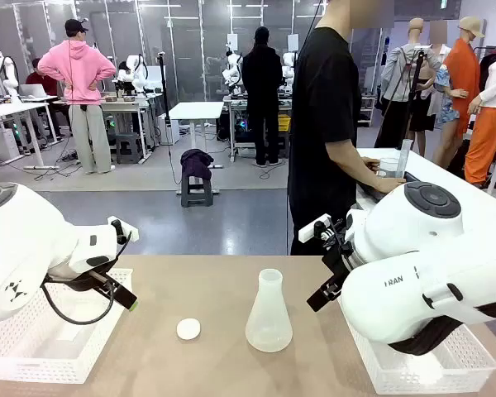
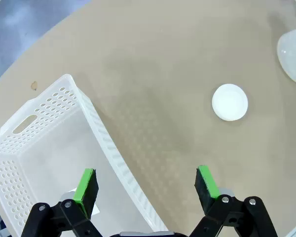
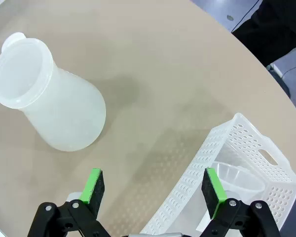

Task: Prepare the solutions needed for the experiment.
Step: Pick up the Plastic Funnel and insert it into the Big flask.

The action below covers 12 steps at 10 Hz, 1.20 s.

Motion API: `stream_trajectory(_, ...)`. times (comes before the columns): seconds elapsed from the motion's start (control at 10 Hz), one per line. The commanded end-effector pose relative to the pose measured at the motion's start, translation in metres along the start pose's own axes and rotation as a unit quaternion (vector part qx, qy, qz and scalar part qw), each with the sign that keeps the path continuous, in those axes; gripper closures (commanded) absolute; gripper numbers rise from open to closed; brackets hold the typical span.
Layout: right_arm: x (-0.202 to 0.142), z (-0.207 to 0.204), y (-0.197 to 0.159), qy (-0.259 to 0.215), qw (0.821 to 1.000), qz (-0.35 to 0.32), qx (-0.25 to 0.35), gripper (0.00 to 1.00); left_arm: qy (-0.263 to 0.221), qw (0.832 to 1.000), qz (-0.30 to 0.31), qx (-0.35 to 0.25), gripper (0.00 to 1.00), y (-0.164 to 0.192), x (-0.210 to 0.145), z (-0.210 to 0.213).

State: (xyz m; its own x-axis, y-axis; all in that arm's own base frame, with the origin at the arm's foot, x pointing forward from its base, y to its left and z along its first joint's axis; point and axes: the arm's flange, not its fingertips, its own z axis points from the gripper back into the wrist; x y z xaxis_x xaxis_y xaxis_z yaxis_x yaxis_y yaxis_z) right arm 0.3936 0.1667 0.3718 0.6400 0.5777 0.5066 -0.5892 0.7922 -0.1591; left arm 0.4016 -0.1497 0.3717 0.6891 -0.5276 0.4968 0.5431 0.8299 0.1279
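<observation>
Left gripper [image 2: 146, 185] jaws wide; frosted flask [image 1: 269, 318] obscures its contents.

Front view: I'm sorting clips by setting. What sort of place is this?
Probably a robotics lab in an open workroom: a conical flask stands on a table between the robot's left arm and right arm, with more work tables and people standing farther back.
</observation>
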Motion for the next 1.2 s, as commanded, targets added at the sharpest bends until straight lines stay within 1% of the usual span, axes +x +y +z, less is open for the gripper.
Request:
stream_trajectory(0.0,0.0000,0.0000,0.0000,0.000,1.000,0.000,0.000,0.00,0.000,1.000,0.000,0.000,0.00,-0.0003,0.0001,0.0000)
stream_trajectory(1.1,0.0000,0.0000,0.0000,0.000,1.000,0.000,0.000,0.00,0.000,1.000,0.000,0.000,0.00,-0.0003,0.0001,0.0000)
